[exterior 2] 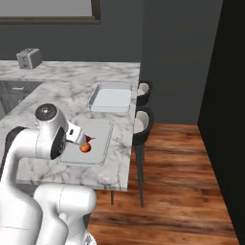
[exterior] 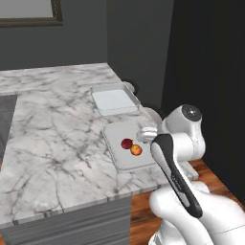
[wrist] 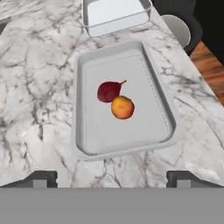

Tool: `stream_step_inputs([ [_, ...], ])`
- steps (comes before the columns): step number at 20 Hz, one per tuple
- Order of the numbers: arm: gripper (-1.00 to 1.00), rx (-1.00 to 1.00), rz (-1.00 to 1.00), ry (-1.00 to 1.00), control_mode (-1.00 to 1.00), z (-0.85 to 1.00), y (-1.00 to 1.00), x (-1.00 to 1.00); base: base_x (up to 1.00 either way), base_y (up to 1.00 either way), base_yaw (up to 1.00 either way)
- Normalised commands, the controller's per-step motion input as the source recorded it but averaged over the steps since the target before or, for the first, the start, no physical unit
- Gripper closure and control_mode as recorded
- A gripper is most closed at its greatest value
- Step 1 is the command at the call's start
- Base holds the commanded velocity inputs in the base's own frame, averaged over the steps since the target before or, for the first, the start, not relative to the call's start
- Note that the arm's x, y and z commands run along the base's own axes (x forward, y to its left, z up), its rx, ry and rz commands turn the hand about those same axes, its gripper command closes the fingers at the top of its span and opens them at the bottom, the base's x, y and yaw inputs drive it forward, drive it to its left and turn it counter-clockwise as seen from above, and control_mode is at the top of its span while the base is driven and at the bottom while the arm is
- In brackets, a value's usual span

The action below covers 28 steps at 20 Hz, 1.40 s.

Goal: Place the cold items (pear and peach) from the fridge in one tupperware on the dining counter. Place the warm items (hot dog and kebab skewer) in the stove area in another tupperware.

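Here our fingers (wrist: 41, 178) stand spread above the shallow grey tupperware (wrist: 81, 109); the dark red pear (wrist: 108, 91) and orange peach (wrist: 122, 107) might roll if bumped.

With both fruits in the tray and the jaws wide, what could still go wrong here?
1. The pear and peach touch mid-tray; both are round and could roll if the near tupperware is bumped.
2. The open gripper hangs well above that tupperware's near rim, but moving down carelessly might clip it.
3. The tupperware sits near the counter edge, above stools.
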Motion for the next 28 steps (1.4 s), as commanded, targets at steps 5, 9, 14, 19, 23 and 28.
stream_step_inputs([
  [5, -1.0, -0.01, 0.04, 0.22, -1.0, 0.93, 0.0, -0.84, 0.0, 0.0, 0.0],
  [9, -1.0, -0.21, 0.0, 0.3, -1.0, 0.48, 0.0, -0.21, 0.0, 0.0, 0.0],
  [14, -1.0, -0.26, -0.03, 0.4, -1.0, -0.33, -0.05, 0.23, 0.0, 0.0, 0.0],
  [19, -1.0, -0.04, -0.01, 0.01, -1.0, -0.21, -0.13, 0.05, 0.0, 0.0, 0.0],
  [23, -1.0, 0.0, 0.0, 0.0, -1.0, 0.0, 0.01, -0.02, 0.0, 0.0, 0.0],
  [28, -1.0, 0.0, 0.0, 0.0, 1.0, 0.0, 0.04, -0.09, -0.76, 0.27, 0.0],
])
